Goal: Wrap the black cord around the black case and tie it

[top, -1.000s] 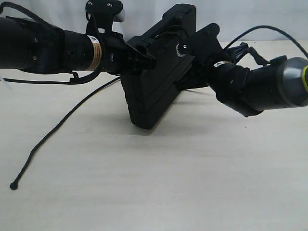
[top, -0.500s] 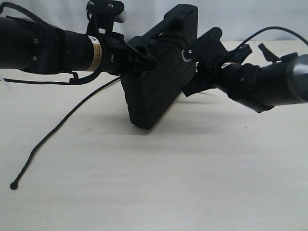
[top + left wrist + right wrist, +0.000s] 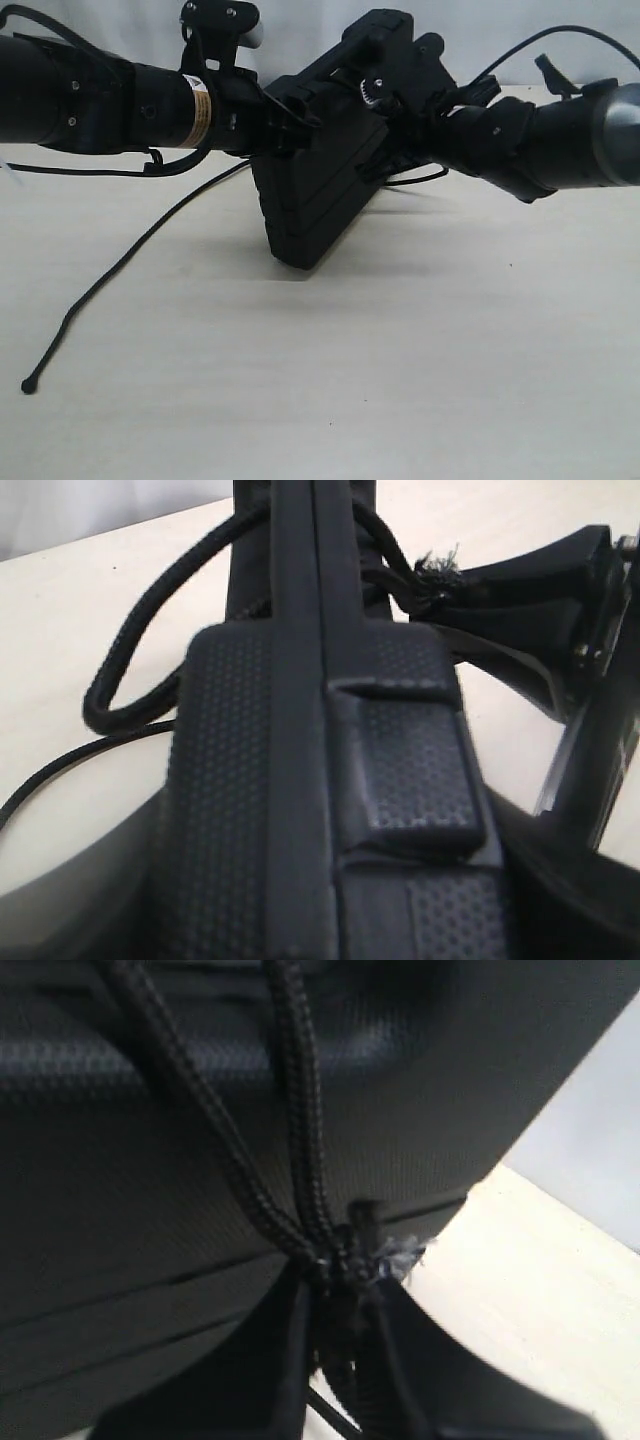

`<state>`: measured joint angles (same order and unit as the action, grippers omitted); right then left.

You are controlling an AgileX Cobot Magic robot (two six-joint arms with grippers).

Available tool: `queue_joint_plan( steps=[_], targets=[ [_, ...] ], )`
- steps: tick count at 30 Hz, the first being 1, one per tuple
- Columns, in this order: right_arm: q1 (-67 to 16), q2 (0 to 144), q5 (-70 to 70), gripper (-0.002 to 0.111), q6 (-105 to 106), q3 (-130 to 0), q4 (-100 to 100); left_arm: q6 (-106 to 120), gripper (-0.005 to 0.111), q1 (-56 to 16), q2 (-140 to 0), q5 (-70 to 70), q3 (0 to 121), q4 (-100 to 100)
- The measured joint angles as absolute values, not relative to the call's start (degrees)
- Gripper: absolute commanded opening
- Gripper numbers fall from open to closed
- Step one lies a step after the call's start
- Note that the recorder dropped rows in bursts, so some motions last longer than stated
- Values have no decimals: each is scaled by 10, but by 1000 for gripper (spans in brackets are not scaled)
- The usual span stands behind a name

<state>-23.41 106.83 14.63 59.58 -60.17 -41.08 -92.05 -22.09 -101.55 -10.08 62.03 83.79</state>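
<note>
Above table point(image 3: 400, 380), left tool point(image 3: 300, 113) clamping black case point(image 3: 320, 200), right tool point(image 3: 335, 1285) pinching black cord point(image 3: 299, 1110)

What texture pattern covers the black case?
A fine dimpled grain, all black, on the black case; clearest in the left wrist view.

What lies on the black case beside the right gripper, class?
Two strands of the black cord cross the black case, meeting at a frayed knot in the right gripper. Their path around the far side is hidden.

black case point(image 3: 320, 190) tilted; black cord point(image 3: 110, 275) trails left
</note>
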Motion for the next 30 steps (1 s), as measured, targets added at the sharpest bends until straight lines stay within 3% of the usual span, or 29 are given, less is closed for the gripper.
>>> queue_joint_plan(
  steps=[30],
  targets=[
    [-234, 1035, 41, 4, 625, -675, -411, -911, 0, -221, -1016, -104, 620, 869]
  ],
)
